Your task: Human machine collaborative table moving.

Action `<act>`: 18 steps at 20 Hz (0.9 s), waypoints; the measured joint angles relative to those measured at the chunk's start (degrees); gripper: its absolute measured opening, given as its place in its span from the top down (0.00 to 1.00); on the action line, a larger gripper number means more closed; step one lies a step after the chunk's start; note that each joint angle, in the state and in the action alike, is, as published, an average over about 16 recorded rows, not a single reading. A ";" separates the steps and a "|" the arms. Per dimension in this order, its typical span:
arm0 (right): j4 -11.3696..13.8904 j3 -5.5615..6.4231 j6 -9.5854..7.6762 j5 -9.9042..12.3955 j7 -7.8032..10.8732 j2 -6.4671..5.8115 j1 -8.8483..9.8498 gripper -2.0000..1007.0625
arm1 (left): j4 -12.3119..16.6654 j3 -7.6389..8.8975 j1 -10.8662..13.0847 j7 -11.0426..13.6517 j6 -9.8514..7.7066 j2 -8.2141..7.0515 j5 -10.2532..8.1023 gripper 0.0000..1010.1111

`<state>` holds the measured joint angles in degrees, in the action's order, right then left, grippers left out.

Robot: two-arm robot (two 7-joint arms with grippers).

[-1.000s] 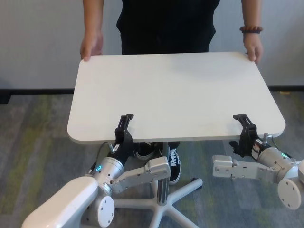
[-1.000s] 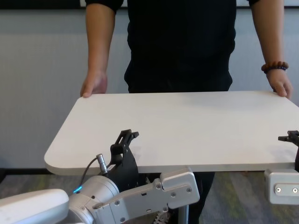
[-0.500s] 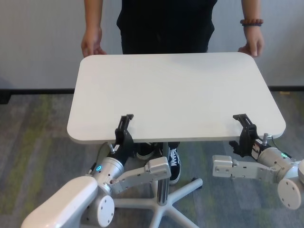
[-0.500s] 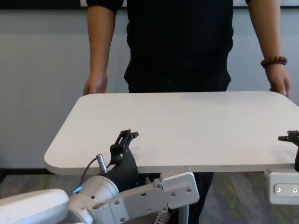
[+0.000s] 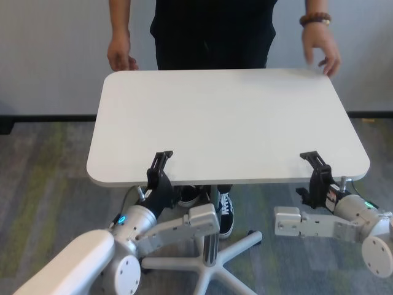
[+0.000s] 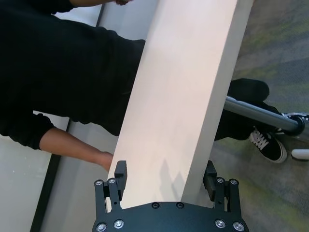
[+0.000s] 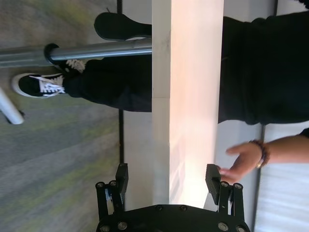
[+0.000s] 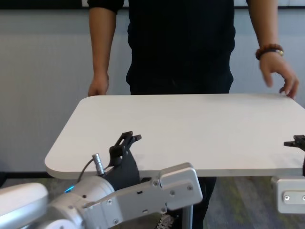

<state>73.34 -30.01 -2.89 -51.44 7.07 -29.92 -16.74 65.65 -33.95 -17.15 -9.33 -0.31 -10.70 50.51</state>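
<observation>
Head view shows the left hand (image 5: 161, 165) at the near edge of the bench (image 5: 227, 117), toward its near-left corner, with one black finger above the white top and the other below it. From the left wrist camera the two fingers (image 6: 119, 175) stand apart, the thin edge of the slab running between them with a gap on each side, so nothing is clamped. The right hand (image 5: 317, 169) sits at the same near edge toward the near-right corner, and its wrist camera likewise shows the fingers (image 7: 121, 178) spread wide on either side of the edge, not pressing it. Both silver-grey forearms reach up from below the bench's near side. Under the top, a grey pedestal leg (image 5: 210, 246) drops to a white star-shaped base (image 5: 233, 252) on grey carpet with greenish flecks (image 5: 43, 203). The top itself is plain matte white with rounded corners and carries nothing. At the far edge stands the human (image 5: 212, 31) in a black shirt, black-and-white sneakers (image 5: 225, 212) visible beneath the bench. One bare hand (image 5: 120, 56) hangs just off the far-left corner, apart from the top; the other, with a brown beaded bracelet (image 5: 315, 19), hovers over the far-right corner. Behind is a pale wall with a dark baseboard (image 5: 49, 117).
</observation>
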 joint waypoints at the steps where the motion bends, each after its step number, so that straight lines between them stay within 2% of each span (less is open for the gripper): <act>1: 1.23 0.31 -0.37 0.27 0.50 -0.32 0.64 0.00 | 1.82 0.15 0.86 0.61 -0.43 -0.60 -0.01 0.01; 5: 7.18 2.34 -1.73 2.39 2.42 -1.66 4.20 0.00 | 9.81 1.28 5.06 3.03 -2.18 -3.28 -0.46 0.01; 9: 13.90 5.70 -1.80 6.71 3.66 -2.74 8.85 0.00 | 18.08 3.89 10.00 5.50 -3.08 -5.51 -3.29 0.01; 11: 16.99 7.70 -1.02 9.60 3.85 -3.02 11.22 0.00 | 21.85 5.76 12.44 6.51 -3.11 -6.18 -5.72 0.01; 14: 20.99 11.00 0.97 14.77 3.81 -3.02 14.68 0.00 | 26.76 9.11 15.84 7.94 -2.74 -6.49 -10.51 0.01; 18: 24.80 15.41 4.45 22.60 3.66 -2.15 18.60 0.00 | 32.02 13.93 19.56 9.76 -2.35 -5.57 -18.16 0.01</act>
<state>98.15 -14.61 1.56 -28.84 10.73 -32.07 1.86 97.66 -20.03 2.40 0.43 -2.66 -16.27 32.35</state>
